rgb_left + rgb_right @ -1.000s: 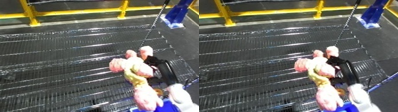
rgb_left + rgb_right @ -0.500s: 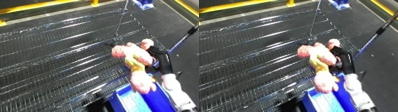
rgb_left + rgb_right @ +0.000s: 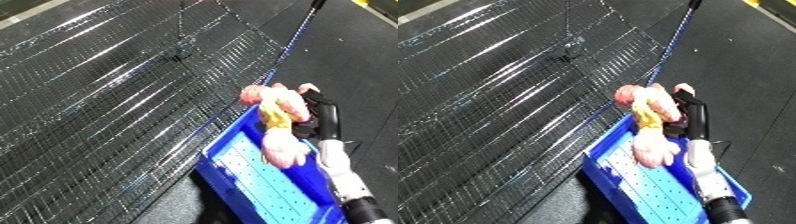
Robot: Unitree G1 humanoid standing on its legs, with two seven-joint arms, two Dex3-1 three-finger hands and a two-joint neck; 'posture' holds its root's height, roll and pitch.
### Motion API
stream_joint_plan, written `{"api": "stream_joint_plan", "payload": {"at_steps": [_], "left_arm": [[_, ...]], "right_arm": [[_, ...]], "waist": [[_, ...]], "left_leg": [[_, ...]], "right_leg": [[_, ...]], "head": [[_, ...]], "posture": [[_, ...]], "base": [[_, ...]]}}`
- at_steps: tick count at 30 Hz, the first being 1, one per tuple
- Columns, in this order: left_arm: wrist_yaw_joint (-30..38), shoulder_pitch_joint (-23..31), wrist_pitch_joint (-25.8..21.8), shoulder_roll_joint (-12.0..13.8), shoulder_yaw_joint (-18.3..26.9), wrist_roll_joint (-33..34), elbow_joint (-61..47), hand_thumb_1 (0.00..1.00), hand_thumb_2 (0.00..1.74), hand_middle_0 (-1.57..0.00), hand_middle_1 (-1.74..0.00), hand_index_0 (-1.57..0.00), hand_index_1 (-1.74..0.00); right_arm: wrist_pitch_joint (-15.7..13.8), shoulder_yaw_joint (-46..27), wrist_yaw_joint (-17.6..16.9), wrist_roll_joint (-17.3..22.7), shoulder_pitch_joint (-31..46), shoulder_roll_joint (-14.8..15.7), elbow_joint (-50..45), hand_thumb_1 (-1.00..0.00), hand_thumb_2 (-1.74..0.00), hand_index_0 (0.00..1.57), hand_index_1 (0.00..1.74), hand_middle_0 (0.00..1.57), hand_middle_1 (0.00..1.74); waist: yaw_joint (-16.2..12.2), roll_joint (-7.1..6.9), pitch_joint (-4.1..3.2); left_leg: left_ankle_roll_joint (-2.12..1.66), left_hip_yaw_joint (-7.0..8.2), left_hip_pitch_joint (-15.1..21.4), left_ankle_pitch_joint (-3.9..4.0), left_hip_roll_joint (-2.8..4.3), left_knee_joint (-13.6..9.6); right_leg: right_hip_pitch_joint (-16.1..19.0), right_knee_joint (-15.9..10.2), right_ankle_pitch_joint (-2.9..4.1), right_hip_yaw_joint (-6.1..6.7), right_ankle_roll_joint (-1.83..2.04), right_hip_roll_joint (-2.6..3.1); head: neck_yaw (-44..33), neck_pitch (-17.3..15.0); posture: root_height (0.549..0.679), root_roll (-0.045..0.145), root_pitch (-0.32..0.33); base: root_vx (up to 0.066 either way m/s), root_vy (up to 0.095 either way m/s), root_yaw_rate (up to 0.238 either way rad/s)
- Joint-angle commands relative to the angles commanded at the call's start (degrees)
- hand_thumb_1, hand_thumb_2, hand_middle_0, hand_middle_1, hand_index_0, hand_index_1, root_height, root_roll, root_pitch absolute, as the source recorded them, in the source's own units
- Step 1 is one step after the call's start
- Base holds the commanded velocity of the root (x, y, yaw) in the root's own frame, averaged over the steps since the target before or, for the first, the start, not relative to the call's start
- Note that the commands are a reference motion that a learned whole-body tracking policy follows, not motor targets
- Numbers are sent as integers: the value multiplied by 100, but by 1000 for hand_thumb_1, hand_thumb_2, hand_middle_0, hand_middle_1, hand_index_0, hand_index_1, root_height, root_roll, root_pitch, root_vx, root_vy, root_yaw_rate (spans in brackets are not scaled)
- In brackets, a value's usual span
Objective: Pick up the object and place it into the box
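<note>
A pink and yellow soft toy (image 3: 277,120) hangs over the far end of the blue bin (image 3: 258,185), its lower pink part just above the bin's pale floor. My right hand (image 3: 320,117) is shut on the toy from the right side, with the white forearm (image 3: 342,170) running down to the lower edge. The bin sits at the right edge of the wire-mesh table (image 3: 115,95). My left hand shows in no view.
The black wire-mesh table fills the left and centre, bounded by a blue rail (image 3: 669,47) on its right. Dark floor (image 3: 355,60) lies to the right of the rail and bin.
The camera has swung right and tilted, bringing most of the blue bin into view. My right hand has carried the toy from over the mesh to above the bin.
</note>
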Motion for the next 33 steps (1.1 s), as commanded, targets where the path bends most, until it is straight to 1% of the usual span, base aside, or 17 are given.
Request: {"api": "stream_joint_plan", "payload": {"at_steps": [5, 10, 14, 17, 20, 26, 29, 33], "left_arm": [[9, -7, -37, 26, -14, -18, 20, 1000, 1740, -1570, -1740, -1570, -1740], [26, -1, -93, 60, -38, -22, 49, 1000, 1740, -1570, -1740, -1570, -1740], [38, -9, -153, 108, -60, -17, 64, 1000, 1740, -1570, -1740, -1570, -1740], [52, -34, -183, 134, -74, 0, 81, 1000, 1740, -1570, -1740, -1570, -1740], [58, -57, -203, 130, -101, 9, 83, 1000, 1740, -1570, -1740, -1570, -1740], [46, -99, -230, 124, -150, 28, 64, 1000, 1740, -1570, -1740, -1570, -1740], [40, -97, -227, 134, -167, 45, 43, 1000, 1740, -1570, -1740, -1570, -1740], [36, -67, -210, 131, -126, 23, 21, 1000, 1740, -1570, -1740, -1570, -1740]], "right_arm": [[-111, -20, -19, 368, -44, 130, 394, -750, -1305, 1178, 1305, 1178, 1305], [-155, -104, -166, 659, -132, 169, 961, -500, -870, 785, 870, 785, 870], [-184, -229, -271, 940, -244, 55, 1570, -300, -522, 471, 522, 471, 522], [-188, -284, -279, 1026, -280, -58, 1823, -150, -261, 235, 261, 235, 261], [-208, -284, -258, 1052, -282, -102, 1900, 0, 0, 0, 0, 0, 0], [-258, -225, -245, 1033, -278, -61, 1833, 0, 0, 0, 0, 0, 0], [-282, -187, -235, 1061, -306, -12, 1785, 0, 0, 0, 0, 0, 0], [-319, -63, -138, 1139, -356, 51, 1617, 0, 0, 0, 0, 0, 0]], "waist": [[-65, 17, -20], [-95, 41, -30], [-115, 88, -25], [-131, 127, -17], [-152, 166, -10], [-175, 209, -26], [-163, 206, -40], [-96, 177, -54]], "left_leg": [[-19, 50, 19, -4, 15, -10], [-27, 76, 26, -10, 21, -19], [-35, 92, 34, -13, 4, -28], [-42, 109, 39, -9, -7, -41], [-47, 128, 47, -3, -14, -60], [-50, 141, 56, 16, -21, -103], [-53, 138, 59, 26, -17, -121], [-58, 117, 65, 44, -16, -147]], "right_leg": [[-4, -24, 1, 30, -8, 11], [-15, -22, 3, 30, -8, 17], [-24, -20, 5, 34, -10, 8], [-28, -34, 2, 44, -9, 0], [-34, -51, -5, 54, -8, -4], [-24, -94, -25, 62, -9, -6], [-8, -112, -37, 48, -8, -2], [23, -141, -48, 22, -5, 12]], "head": [[148, 25], [343, 86], [435, 140], [455, 160], [429, 151], [366, 72], [319, 22], [195, 3]], "posture": [[642, 70, -184], [643, 73, -180], [644, 75, -177], [645, 78, -173], [645, 80, -170], [646, 82, -165], [647, 82, -164], [647, 80, -164]], "base": [[0, 1, -45], [1, -6, -30], [1, -5, -21], [-1, 1, -21], [0, 4, -31], [11, -2, -19], [17, -10, 6], [15, -11, 31]]}}
